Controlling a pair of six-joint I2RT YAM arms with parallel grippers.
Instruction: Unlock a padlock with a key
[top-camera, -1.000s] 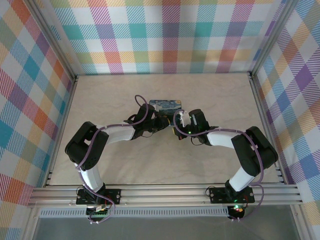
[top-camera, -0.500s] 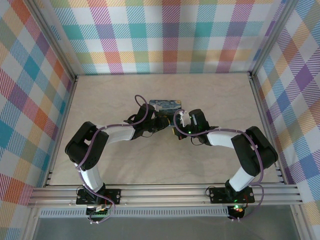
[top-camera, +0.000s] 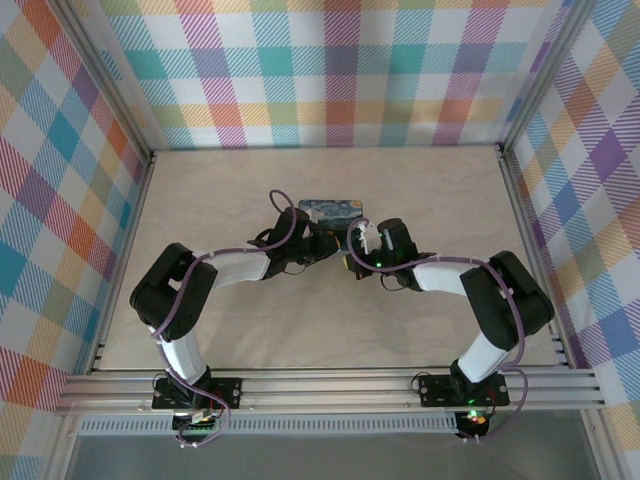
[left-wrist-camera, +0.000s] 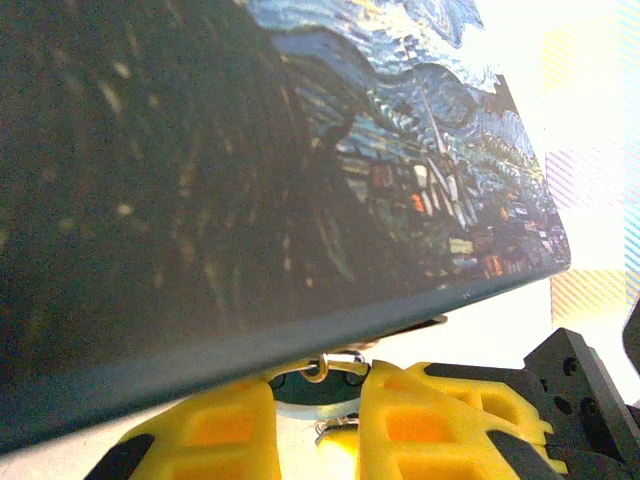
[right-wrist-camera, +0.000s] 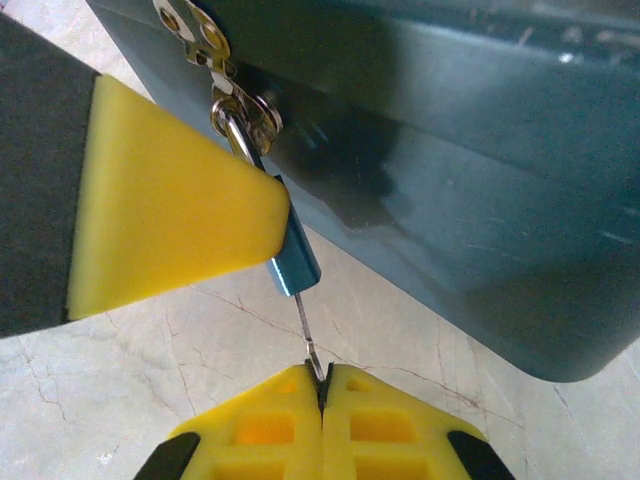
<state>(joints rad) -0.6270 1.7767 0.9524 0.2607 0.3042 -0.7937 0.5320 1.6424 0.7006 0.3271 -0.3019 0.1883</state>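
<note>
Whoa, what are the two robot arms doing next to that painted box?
They are working on a tiny blue padlock that hangs from the latch of the painted tin. The left gripper pinches the padlock to hold it steady. The right gripper is shut on the thin key, which is pushed into the bottom of the padlock. The shackle is hooked through the latch, so the padlock is not off yet.

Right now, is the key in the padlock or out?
In: the key runs from the shut right gripper up into the bottom of the padlock.
</note>
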